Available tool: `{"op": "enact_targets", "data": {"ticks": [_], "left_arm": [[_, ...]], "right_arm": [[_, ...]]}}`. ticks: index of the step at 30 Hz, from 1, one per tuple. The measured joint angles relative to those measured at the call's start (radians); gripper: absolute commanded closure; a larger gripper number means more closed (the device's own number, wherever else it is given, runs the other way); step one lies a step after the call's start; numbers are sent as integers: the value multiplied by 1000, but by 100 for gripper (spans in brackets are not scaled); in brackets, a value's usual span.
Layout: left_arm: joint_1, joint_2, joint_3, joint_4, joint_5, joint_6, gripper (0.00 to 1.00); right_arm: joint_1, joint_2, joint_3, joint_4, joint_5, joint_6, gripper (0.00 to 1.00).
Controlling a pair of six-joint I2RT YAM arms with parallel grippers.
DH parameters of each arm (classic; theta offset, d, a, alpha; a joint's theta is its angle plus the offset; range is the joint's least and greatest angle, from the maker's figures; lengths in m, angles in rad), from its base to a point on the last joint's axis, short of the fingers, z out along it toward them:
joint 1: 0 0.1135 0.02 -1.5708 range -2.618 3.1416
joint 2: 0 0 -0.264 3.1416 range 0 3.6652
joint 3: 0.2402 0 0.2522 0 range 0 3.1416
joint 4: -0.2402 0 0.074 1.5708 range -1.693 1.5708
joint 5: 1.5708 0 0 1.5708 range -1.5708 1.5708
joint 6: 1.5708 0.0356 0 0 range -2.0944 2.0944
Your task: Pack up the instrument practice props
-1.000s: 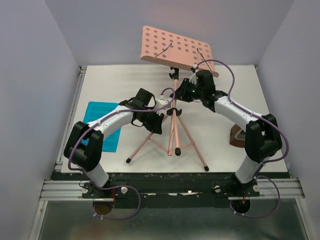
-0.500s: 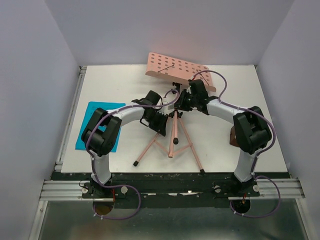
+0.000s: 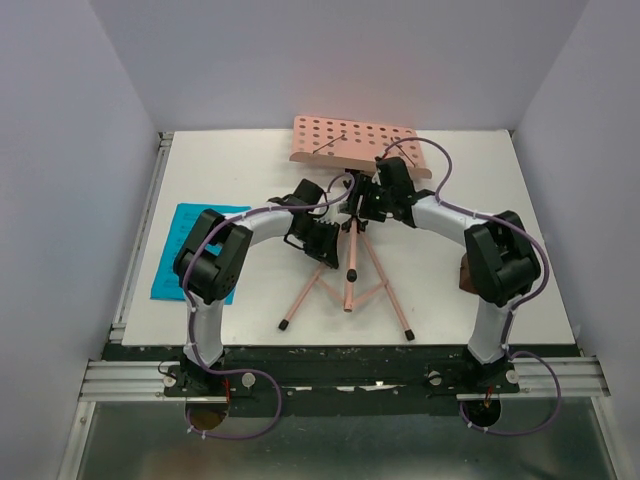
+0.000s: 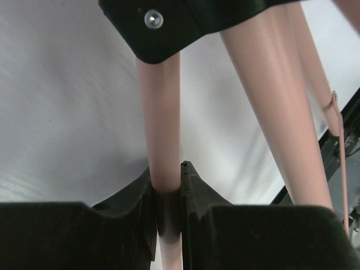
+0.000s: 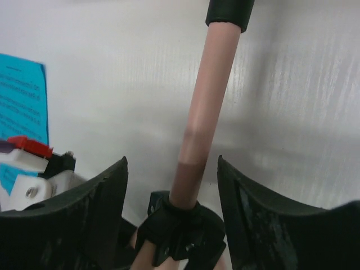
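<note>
Jaws of your left gripper pinch a tube of the pink music stand. Your right gripper is parted around the pole, with gaps on both sides. The stand's tray points to 12 o'clock, the blue sheet lies at 9, and the brown block at 3.

top: overhead, far, looking down | wrists: close-up (both share pink stand)

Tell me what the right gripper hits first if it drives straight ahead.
Probably the music stand's pink pole, standing between the open fingers of the right gripper; beyond it, the white table. Depth is unclear.
</note>
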Motion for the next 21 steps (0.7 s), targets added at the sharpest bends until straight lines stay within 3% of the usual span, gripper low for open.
{"op": "enact_targets", "data": {"ticks": [1,2,14,18,21], "left_arm": [[1,4,1,9,10,-10,100],[4,8,1,21,17,-19,100],[7,36,9,84,47,-107,100],[7,58,16,118,83,-157,100],[5,82,23,157,123,-198,100]], "right_arm": [[0,-8,2,-14,10,-3,15],[-5,-17,2,-26,6,-1,1],[-10,-154,-44,-179,-75,-2,0],[-2,-185,-74,-163,-120,0,3],[2,-183,-104,-159,-145,5,26]]}}
